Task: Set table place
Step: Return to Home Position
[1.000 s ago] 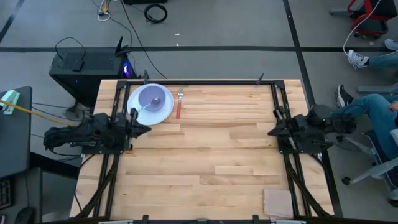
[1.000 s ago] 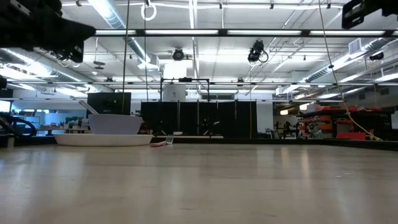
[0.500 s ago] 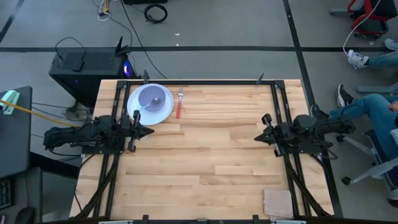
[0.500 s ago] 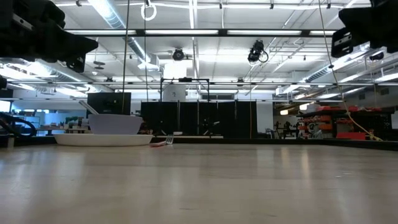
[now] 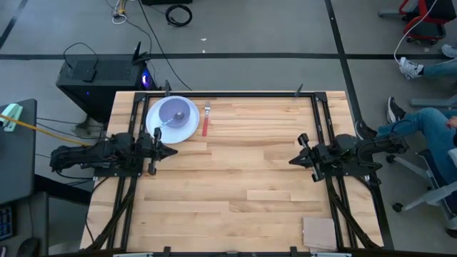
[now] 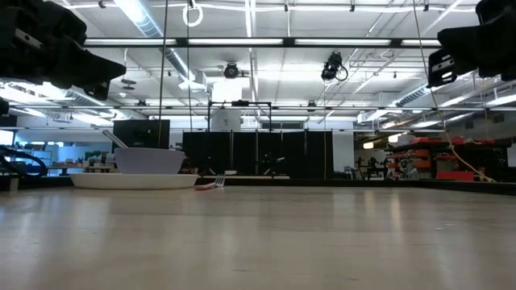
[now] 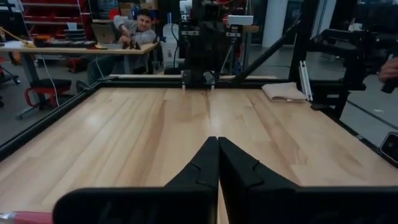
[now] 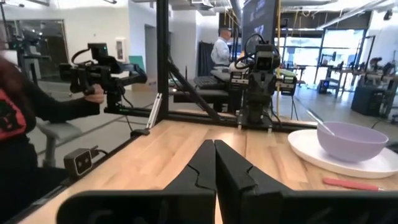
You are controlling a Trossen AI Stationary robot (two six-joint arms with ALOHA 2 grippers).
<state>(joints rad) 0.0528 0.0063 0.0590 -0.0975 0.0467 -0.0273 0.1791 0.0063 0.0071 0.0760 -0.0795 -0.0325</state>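
Light-wood table carries one white plate near the left arm, one lavender bowl on it, one spoon in the bowl and one red-handled fork just beside the plate, its long axis crosswise to the line between the grippers. Left gripper, closed and empty, is nearer, with the setting off to its side; right gripper, likewise closed, sits well apart.

Overhead down on table, low level, wrists facing inward
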